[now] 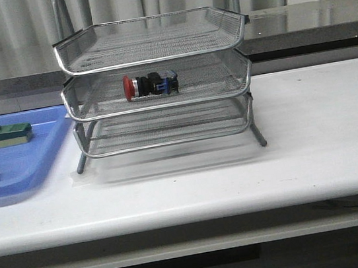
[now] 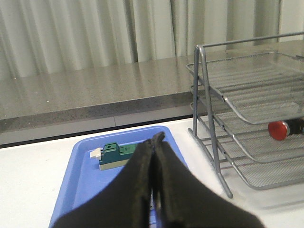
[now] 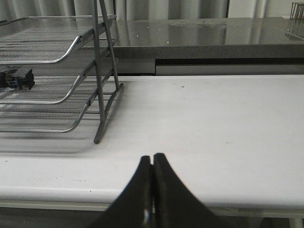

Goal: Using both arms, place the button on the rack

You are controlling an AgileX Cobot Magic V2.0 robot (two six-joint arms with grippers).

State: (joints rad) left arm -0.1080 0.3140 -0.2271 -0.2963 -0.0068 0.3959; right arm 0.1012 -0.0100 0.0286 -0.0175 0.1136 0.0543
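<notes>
The button (image 1: 151,84) lies on its side in the rack's (image 1: 161,100) middle tier; both the left gripper (image 2: 154,142) and right gripper (image 3: 152,161) sit clenched, empty, well clear; a knock to the rack could roll it.

The button (image 1: 150,85) lies on its side — in the rack's (image 1: 156,84) middle tier.

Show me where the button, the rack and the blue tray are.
button (image 1: 130,87): front view, on its red head.
rack (image 1: 155,60): front view, top tier's front rim.
blue tray (image 1: 49,147): front view, bare right edge.
</notes>
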